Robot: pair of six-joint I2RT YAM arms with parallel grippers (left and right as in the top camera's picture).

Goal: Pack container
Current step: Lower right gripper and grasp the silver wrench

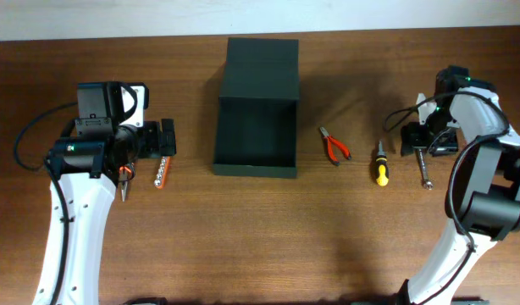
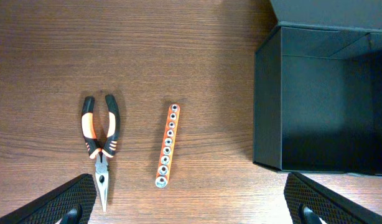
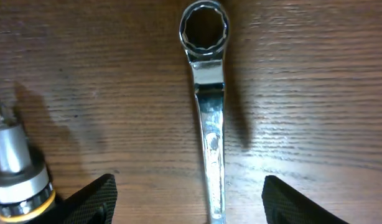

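The container is a dark matte box standing open in the middle of the table, its lid folded back behind it. In the left wrist view the container sits at the right, and nothing shows inside it. My left gripper is open above black-and-orange pliers and an orange socket rail, with nothing between its fingers. My right gripper is open, its fingers standing either side of a silver ring wrench without touching it.
Red-handled pliers and a yellow-and-black screwdriver lie between the container and the wrench. The screwdriver's metal end shows left of the right fingers. The pliers and socket rail lie left of the container.
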